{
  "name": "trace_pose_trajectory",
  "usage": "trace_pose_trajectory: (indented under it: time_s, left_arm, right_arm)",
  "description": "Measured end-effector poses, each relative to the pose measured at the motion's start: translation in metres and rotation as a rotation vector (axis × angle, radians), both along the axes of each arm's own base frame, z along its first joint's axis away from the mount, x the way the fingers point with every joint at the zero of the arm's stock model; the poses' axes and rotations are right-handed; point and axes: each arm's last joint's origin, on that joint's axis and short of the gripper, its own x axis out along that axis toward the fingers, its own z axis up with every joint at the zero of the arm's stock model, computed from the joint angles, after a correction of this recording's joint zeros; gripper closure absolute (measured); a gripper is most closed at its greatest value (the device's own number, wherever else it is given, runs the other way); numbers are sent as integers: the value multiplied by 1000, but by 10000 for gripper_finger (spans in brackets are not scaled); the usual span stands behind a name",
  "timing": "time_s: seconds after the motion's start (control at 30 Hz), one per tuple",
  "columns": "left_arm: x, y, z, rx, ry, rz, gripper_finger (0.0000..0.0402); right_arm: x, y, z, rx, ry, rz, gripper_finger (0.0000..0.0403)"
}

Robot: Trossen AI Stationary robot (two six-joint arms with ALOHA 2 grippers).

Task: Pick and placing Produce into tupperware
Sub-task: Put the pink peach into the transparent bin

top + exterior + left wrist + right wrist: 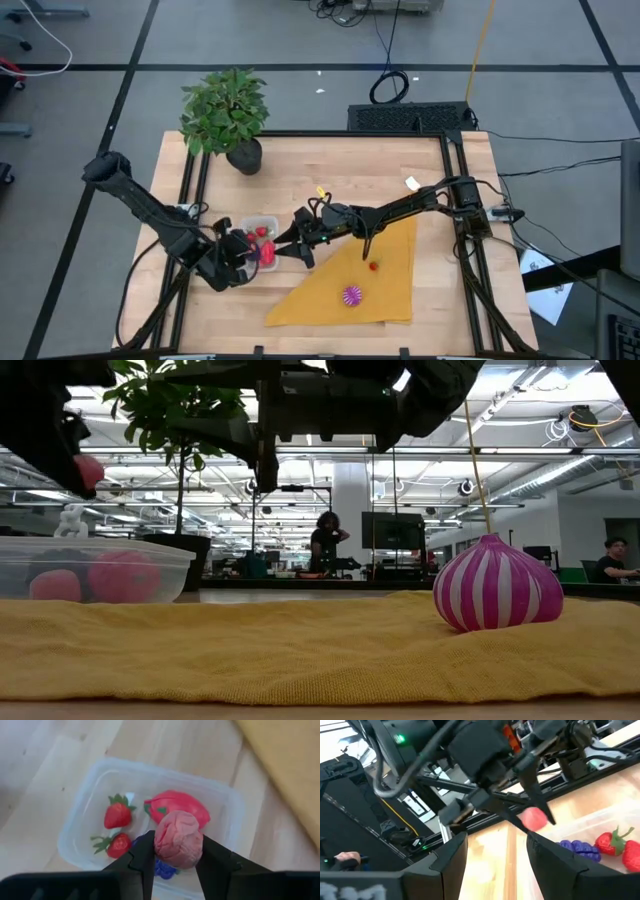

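Note:
My left gripper (176, 862) is shut on a pink wrinkled toy ball (178, 839) and hovers above the clear tupperware (85, 805), near its cloth-side end (262, 252). Inside the box lie two strawberries (117, 815), a red-pink fruit (180, 802) and purple grapes (162, 868). My right gripper (300, 250) is open, just right of the tupperware (252, 222), and touches nothing. A magenta striped ball (352, 295) and a small red piece (373, 265) rest on the mustard-yellow cloth (385, 285). My left gripper pinches the pink ball across its middle (160, 845) between its two fingers (142, 857), which come from above, slanting down. The ball is lifted clear, over the open box.
A leafy potted plant (228, 110) stands at the table's far left. The yellow cloth covers the near right part of the table. Black rails run along the table's left (190, 190) and right (458, 190) sides. The two grippers are close together beside the box.

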Motion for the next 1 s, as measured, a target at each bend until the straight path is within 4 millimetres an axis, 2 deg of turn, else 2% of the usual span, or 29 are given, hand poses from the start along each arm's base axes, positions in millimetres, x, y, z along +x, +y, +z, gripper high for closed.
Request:
trace_pose_trajectory:
  time_s: [0.4, 0.7, 1.0]
  left_arm:
    - [27, 14, -32, -15, 178, 144, 284]
    - [35, 24, -36, -20, 185, 207, 284]
    - [36, 25, -36, -43, 187, 224, 284]
  right_arm:
    - [0, 2, 1, 4, -11, 5, 206]
    - [0, 3, 1, -2, -13, 8, 206]
    - [0, 3, 1, -19, -17, 13, 206]
